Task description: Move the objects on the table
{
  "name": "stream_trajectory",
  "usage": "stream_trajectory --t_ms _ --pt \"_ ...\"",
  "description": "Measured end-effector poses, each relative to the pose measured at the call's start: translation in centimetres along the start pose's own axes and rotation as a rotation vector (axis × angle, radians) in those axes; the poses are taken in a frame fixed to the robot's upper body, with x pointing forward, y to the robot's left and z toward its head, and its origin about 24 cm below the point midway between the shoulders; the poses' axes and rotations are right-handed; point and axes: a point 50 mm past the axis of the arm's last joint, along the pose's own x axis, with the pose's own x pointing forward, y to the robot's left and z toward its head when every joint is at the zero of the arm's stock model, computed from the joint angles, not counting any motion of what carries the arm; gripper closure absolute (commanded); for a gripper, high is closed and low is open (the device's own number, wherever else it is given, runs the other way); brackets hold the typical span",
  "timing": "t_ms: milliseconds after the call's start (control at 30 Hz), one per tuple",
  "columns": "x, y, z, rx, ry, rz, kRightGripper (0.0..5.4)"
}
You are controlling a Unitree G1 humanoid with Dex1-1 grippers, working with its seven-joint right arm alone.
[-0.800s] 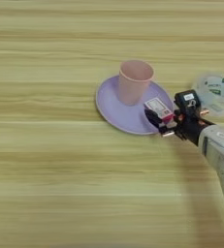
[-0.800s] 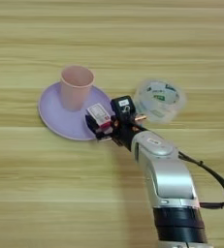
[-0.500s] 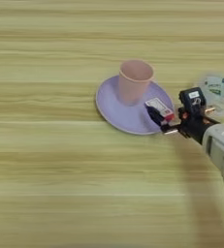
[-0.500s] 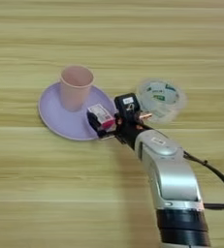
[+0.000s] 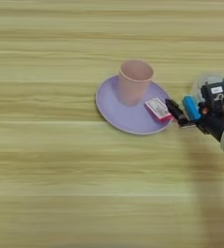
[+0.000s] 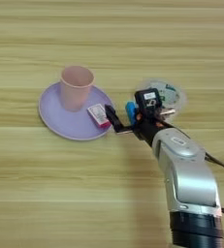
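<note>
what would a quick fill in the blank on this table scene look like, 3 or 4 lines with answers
1. The pink cup stands upright on the ____ plate.
2. The red-and-white box lies on the plate's ____ side.
3. The blue block sits between the right gripper's black ____.

Answers: purple; right; fingers

— What is the light tan wooden table (image 5: 50, 193) like?

— Streaky horizontal grain, a smooth, soft-sheen finish.

— And just beside the black fingers (image 6: 112, 117)?

— A matt pale pink plastic cup (image 6: 76, 88) on a smooth lilac plastic plate (image 6: 53, 118), and a flat red-and-white box (image 6: 99, 115) that looks like printed card.

— The arm?

— A silver forearm (image 6: 186, 174), satin, metal-like; behind it a clear glossy plastic container (image 6: 169, 94).
</note>
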Motion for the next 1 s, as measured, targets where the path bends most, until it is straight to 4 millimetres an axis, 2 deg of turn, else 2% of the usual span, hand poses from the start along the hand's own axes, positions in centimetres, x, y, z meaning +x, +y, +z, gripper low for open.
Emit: stream_trajectory --t_ms 167,1000 --pt "-1.3 -1.8 0.0 -0.021 0.006 -0.069 0.04" --pt "-1.2 -1.2 -2.7 -0.026 0.135 -0.046 0.04"
